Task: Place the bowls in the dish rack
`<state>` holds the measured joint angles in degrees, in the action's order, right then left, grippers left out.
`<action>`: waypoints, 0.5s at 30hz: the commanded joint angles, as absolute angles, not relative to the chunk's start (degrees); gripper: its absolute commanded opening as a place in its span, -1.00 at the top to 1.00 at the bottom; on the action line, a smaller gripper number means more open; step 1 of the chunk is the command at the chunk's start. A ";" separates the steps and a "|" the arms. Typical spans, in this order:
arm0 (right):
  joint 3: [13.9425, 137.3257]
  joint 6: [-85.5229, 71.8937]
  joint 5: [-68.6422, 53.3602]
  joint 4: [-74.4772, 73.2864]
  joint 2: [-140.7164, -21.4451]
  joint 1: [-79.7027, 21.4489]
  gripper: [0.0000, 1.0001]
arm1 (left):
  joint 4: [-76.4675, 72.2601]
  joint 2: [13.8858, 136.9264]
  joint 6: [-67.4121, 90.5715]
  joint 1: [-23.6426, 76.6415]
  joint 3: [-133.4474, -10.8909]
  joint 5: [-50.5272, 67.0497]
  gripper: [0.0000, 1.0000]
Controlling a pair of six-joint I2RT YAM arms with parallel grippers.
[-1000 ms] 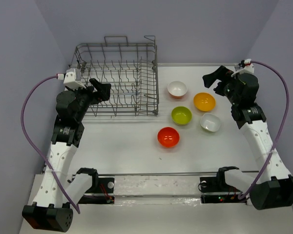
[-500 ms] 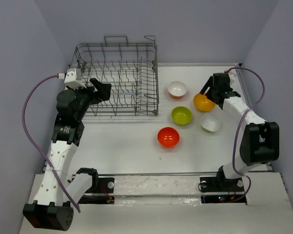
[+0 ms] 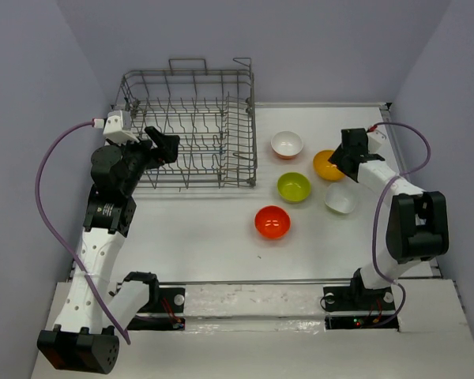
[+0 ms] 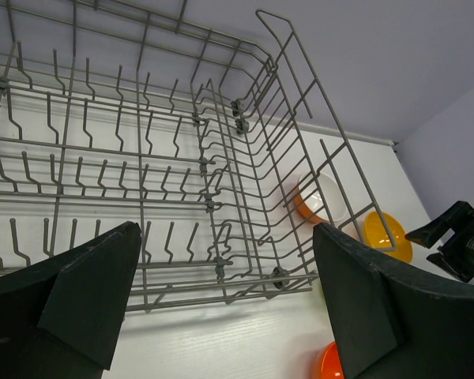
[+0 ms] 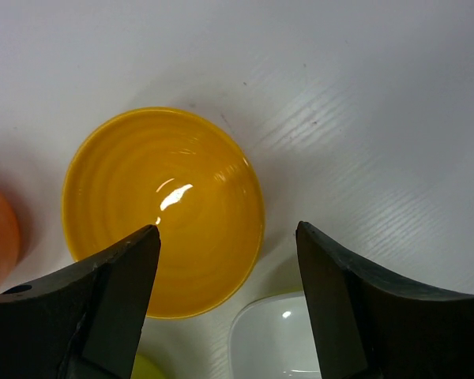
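Our right gripper (image 5: 225,237) straddles the rim of the yellow bowl (image 5: 164,207), jaws apart, ready to pinch it (left gripper (image 4: 225,233) hangs spread wide by the rack (image 3: 191,130)).

Dish rack (image 3: 250,126) back left, bowls (image 3: 293,186) clustered to its right

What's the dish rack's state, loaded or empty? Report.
Empty: the dish rack shows only bare wire tines in the top and left wrist views.

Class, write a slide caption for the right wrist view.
Right gripper open above the yellow-orange bowl, a white bowl beside it.
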<state>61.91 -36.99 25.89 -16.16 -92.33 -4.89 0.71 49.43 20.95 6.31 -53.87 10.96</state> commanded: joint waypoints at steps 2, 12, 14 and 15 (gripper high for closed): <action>58.72 -40.07 28.92 -14.33 -92.29 -3.96 -0.50 | -1.49 48.78 20.92 5.98 -54.05 11.78 -0.98; 56.95 -40.69 25.67 -10.55 -93.87 -2.90 -0.38 | -1.58 49.13 21.09 5.80 -53.88 11.87 -0.98; 57.39 -40.69 25.23 -10.02 -94.83 -2.90 -0.30 | -1.58 49.22 21.09 5.80 -53.88 11.87 -0.98; 57.65 -40.69 24.96 -9.93 -95.27 -2.38 -0.27 | -1.50 49.31 21.09 5.80 -53.88 11.87 -0.98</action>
<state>57.17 -39.57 25.36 -14.00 -93.84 -3.29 0.71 49.43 20.99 6.26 -53.87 10.96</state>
